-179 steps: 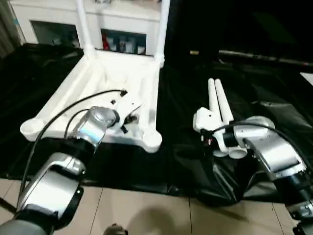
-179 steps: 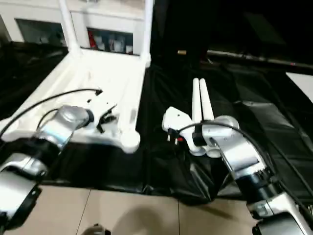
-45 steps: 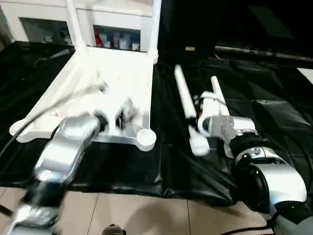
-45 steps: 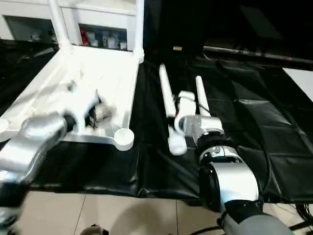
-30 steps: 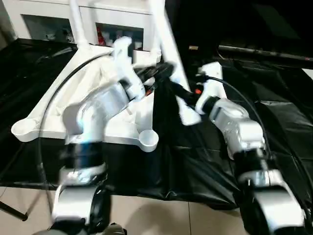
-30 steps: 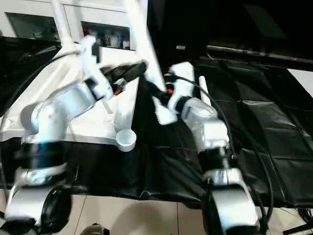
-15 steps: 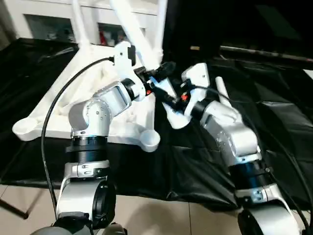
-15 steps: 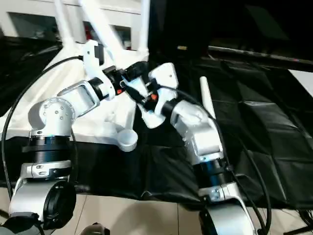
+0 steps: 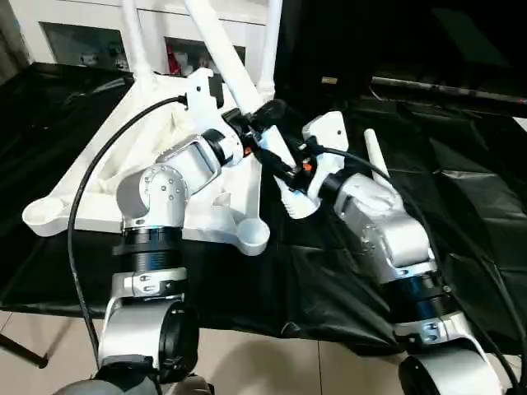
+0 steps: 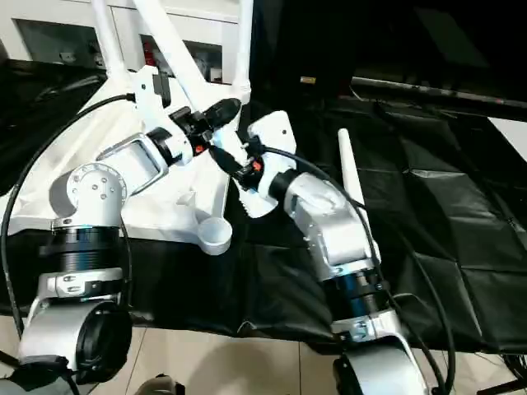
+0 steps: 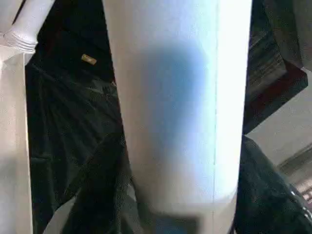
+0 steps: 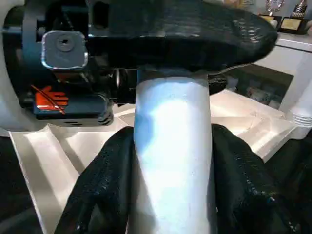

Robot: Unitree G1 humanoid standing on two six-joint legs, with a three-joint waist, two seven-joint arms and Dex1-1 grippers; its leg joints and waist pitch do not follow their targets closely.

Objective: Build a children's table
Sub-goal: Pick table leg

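The children's table top (image 9: 99,185) lies upside down on a black sheet, ribs facing up. Two white legs (image 9: 133,41) (image 9: 272,41) stand in its far corner sockets. A third white leg (image 9: 226,49) slants up and to the left above the top's right edge. My right gripper (image 9: 284,169) is shut on it near its thick lower end, and black fingers (image 12: 97,185) press both sides of it in the right wrist view. My left gripper (image 9: 265,113) reaches around the same leg just higher up. Another leg (image 9: 375,156) lies on the sheet at the right.
A white cabinet with glass doors (image 9: 78,37) stands right behind the table top. The black sheet (image 9: 469,206) covers the floor, with pale tiles (image 9: 272,362) at the front. Open corner sockets (image 9: 251,234) (image 9: 41,216) face up on the near side. A black cable (image 9: 86,197) loops from my left arm.
My right gripper has lifted a leg off the sheet and tilted it up over the table top's right edge. My left arm has risen from the top and come around that leg.
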